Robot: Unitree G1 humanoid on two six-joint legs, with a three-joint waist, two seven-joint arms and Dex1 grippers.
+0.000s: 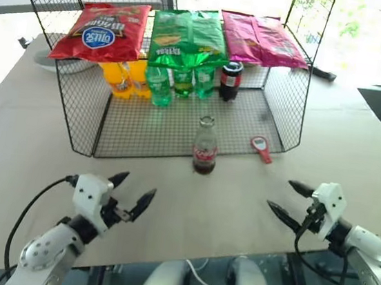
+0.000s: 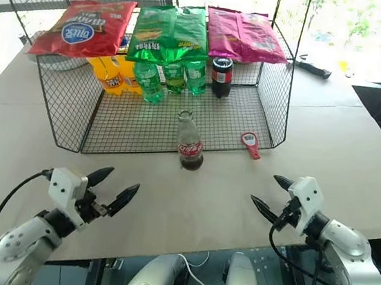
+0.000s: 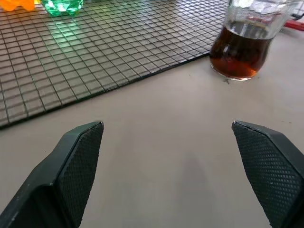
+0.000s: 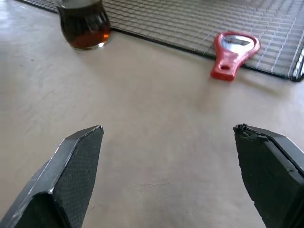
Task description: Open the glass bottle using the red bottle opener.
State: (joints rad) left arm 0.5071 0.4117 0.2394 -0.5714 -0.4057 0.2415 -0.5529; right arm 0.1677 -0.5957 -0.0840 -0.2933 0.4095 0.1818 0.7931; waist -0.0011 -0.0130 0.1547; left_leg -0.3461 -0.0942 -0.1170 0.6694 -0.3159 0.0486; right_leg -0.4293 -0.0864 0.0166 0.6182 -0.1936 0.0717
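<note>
The glass bottle stands upright on the table just in front of the wire rack's floor; its dark base shows in the left wrist view and again as the bottle in the right wrist view. To its right lies the red bottle opener, its ring head on the rack's edge and its handle on the table, seen closer as the opener. My left gripper is open near the table's front left. My right gripper is open at the front right. Both are empty and well short of the bottle.
A black wire rack holds green plastic bottles, two orange bottles and a stubby dark bottle, with snack bags on top. A white bowl sits at the back left.
</note>
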